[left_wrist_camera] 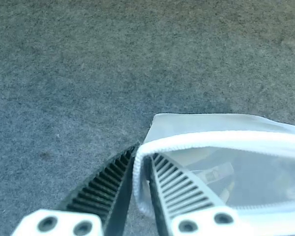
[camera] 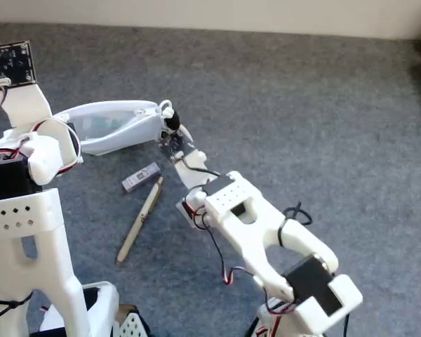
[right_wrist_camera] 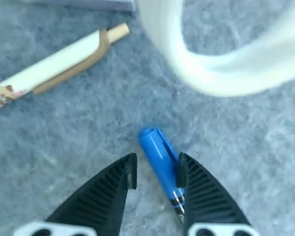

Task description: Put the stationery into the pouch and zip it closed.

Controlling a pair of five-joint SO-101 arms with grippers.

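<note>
The pouch [camera: 116,126] is held up over the left part of the grey table [camera: 323,105], a long translucent white case with a thick white rim; through its wall the left wrist view shows pale things inside, too vague to name. The left gripper [left_wrist_camera: 142,155] is at the pouch's end nearest the left edge of the table, its 2 black ribbed jaws closed narrowly on the rim with the fabric pinched between them. The right arm [camera: 266,232] comes in from the near edge and stretches toward the pouch's other end, where its gripper [camera: 174,144] sits just beside the pouch. In the right wrist view the right gripper [right_wrist_camera: 156,164] has its jaws standing apart over the table with a blue pen [right_wrist_camera: 160,152] between them: the pen touches 1 jaw and a clear gap separates it from the other, so the jaws are not clamped on it. The pouch's white rim curves close ahead of these jaws. 2 more items lie outside the pouch, on the near side of it: a small lilac-grey stick [camera: 141,176] just beside the right arm, and a long beige pen [camera: 140,219] lying slantwise, 1 end near the stick and the other pointing to the near edge.
</note>
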